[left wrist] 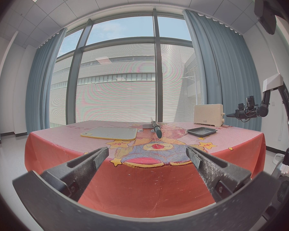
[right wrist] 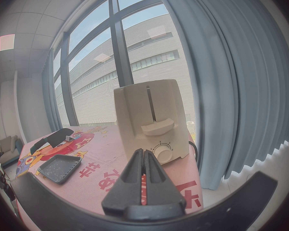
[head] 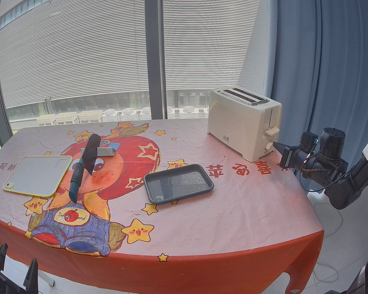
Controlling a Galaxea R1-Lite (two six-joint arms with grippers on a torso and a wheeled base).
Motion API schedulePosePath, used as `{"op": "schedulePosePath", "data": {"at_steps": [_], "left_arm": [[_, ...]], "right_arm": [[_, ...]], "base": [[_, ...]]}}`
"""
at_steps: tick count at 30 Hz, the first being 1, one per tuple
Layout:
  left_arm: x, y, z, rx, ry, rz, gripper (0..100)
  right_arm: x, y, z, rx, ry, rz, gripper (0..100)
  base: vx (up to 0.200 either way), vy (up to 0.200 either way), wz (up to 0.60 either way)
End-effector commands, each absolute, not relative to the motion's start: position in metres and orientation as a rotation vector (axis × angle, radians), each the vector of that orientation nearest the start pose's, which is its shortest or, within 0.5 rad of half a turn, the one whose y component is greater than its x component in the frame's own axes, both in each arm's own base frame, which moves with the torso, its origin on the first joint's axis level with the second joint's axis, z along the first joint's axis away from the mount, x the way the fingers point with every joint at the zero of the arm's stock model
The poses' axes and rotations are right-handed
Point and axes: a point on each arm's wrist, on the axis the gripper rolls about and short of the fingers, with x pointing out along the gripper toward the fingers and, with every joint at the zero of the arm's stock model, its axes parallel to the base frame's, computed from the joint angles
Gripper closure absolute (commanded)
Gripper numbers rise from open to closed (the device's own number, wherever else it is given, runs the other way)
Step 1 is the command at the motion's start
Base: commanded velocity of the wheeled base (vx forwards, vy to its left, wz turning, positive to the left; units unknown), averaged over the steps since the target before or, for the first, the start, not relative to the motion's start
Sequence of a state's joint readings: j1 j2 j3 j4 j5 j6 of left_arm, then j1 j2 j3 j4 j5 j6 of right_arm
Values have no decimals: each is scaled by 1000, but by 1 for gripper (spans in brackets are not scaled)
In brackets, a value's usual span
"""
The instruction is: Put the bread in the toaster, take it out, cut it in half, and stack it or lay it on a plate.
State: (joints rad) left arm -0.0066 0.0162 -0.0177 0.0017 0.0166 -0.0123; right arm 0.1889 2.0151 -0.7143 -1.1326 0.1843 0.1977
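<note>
Closed tight and empty, the nearer right end effector (right wrist: pixel 144 153) is pointing at the toaster (right wrist: pixel 135 103)'s lever (right wrist: pixel 157 126), just ahead and slightly higher; bread is possibly sitting inside.

Matt plastic toaster (head: pixel 243 121), cloth tablecloth (head: pixel 233 209)

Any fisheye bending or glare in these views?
Head view: lines visibly bowed, daylight sheen on the tray. Left wrist view: strong fisheye, window frame bowed, corners dark. Right wrist view: same bowing, curtain curves beside the toaster.
</note>
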Motion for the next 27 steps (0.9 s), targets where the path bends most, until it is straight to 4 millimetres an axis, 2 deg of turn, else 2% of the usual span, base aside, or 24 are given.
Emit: {"op": "schedulePosePath", "data": {"at_steps": [1,9,17,27], "left_arm": [[-22,1,75,-12,6,11,0],[-22,1,75,-14,6,11,0],[-22,1,75,-14,6,11,0],[-22,1,75,-12,6,11,0]], "right_arm": [[344,70,103,195,209,355,100],[345,70,101,195,211,355,100],[352,75,90,195,233,361,100],[357,76,94,201,212,363,100]], "base": [[0,0,0],[0,0,0],[0,0,0],[0,0,0]]}}
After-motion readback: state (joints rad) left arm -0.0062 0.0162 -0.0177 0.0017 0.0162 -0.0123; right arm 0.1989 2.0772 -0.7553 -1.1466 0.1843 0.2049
